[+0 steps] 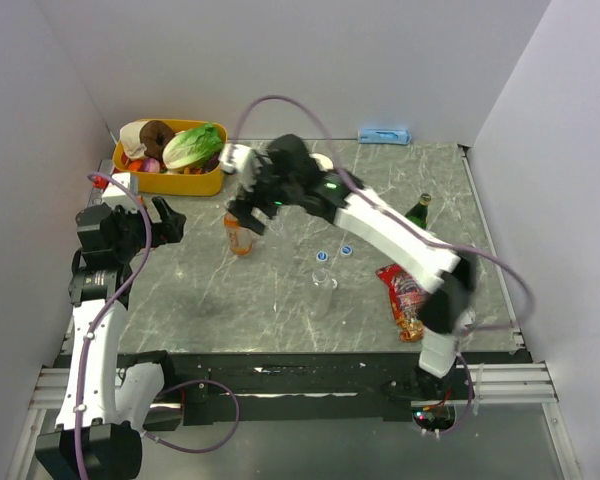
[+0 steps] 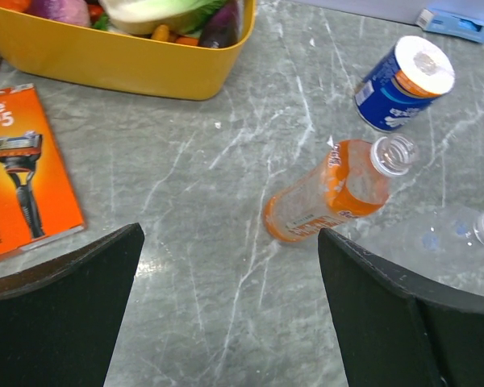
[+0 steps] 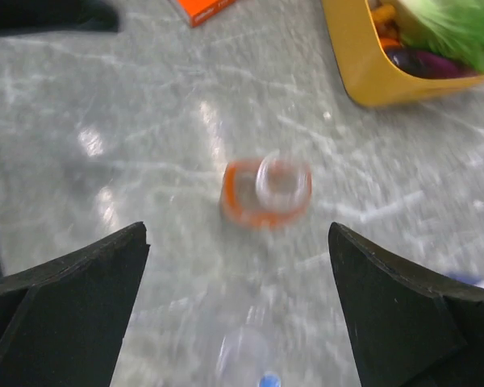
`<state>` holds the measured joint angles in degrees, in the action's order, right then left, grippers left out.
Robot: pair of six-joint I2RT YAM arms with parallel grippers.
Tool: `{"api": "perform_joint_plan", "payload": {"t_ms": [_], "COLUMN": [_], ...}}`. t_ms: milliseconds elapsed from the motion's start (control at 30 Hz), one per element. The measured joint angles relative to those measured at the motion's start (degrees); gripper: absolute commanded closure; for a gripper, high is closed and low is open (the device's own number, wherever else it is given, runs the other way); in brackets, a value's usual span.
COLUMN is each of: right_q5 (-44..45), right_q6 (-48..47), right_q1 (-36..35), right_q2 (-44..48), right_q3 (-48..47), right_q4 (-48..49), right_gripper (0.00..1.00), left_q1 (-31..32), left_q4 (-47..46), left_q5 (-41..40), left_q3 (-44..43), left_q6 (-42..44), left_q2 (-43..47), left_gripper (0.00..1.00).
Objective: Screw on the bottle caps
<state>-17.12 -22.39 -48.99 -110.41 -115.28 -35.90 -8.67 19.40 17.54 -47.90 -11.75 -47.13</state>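
The orange drink bottle (image 1: 240,238) stands upright with its mouth uncapped, left of the table's middle. It also shows in the left wrist view (image 2: 331,189) and, blurred and from above, in the right wrist view (image 3: 266,192). My right gripper (image 1: 248,215) hovers just above it, open and empty (image 3: 238,298). Two blue caps (image 1: 322,256) (image 1: 346,250) lie on the table to the right. One small clear bottle (image 1: 323,290) stands just in front of them, uncapped (image 2: 460,230). A second clear bottle stands just right of the orange bottle. My left gripper (image 1: 170,222) is open and empty (image 2: 230,306), left of the orange bottle.
A yellow basket (image 1: 170,185) of food stands at the back left. An orange razor box (image 2: 24,169) lies beside it. A blue-wrapped roll (image 2: 403,74) lies behind the orange bottle. A green bottle (image 1: 418,210) and a red snack packet (image 1: 405,300) are at the right.
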Motion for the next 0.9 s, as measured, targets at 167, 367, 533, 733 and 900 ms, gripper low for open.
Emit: {"api": "perform_joint_plan", "payload": {"t_ms": [167, 367, 533, 733, 900], "right_q5": [1.3, 1.1, 1.3, 1.2, -0.1], "right_q6": [-2.2, -4.5, -4.5, -5.1, -5.4], "right_q1": [0.0, 0.0, 0.1, 0.1, 0.2], "right_q2": [23.1, 40.5, 39.6, 37.6, 37.1], "right_q3": [19.9, 39.8, 47.1, 47.5, 47.0], "right_q4": [0.1, -3.0, -5.4, -5.7, -5.9], "right_gripper": [0.14, 0.19, 0.27, 0.45, 0.72], "left_q1": [0.0, 0.0, 0.0, 0.0, 0.0], "left_q4": [-0.4, -0.7, -0.7, -0.7, -0.6], "left_q5": [2.2, 3.5, 4.4, 5.4, 8.6], "left_q3": [0.4, 0.6, 0.6, 0.6, 0.6], "left_q6": [0.0, 0.0, 0.0, 0.0, 0.8], "left_q2": [0.0, 0.0, 0.0, 0.0, 0.0], "left_gripper": [0.04, 0.04, 0.04, 0.04, 0.04]}}
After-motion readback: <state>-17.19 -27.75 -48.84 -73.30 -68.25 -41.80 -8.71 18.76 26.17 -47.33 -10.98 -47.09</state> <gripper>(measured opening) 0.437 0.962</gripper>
